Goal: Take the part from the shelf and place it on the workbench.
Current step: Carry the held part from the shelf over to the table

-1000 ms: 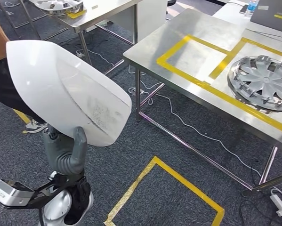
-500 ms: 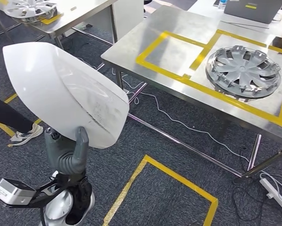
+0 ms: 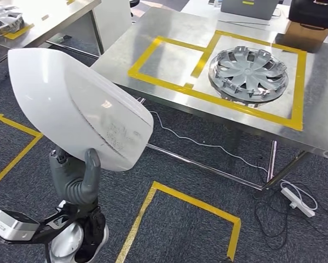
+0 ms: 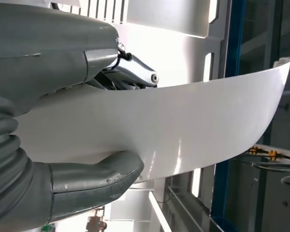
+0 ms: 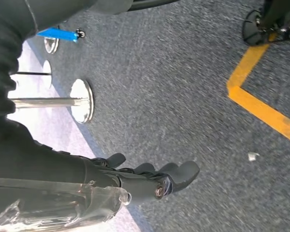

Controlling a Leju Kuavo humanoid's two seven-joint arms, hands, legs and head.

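The left hand (image 3: 74,178) grips the big white part (image 3: 77,107) from below, thumb pressed on its glossy shell and the fingers (image 4: 130,72) closed over its far face, holding it raised above the grey carpet (image 3: 183,164), well short of the steel surface (image 3: 319,109). On that surface a silver hubcap (image 3: 248,67) lies inside yellow tape. The right hand (image 5: 150,179) hangs over the floor, fingers loosely extended, holding nothing.

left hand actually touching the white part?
Touching. Left wrist view: the left hand clamps the white part, thumb pressed against one face, fingers on the other.
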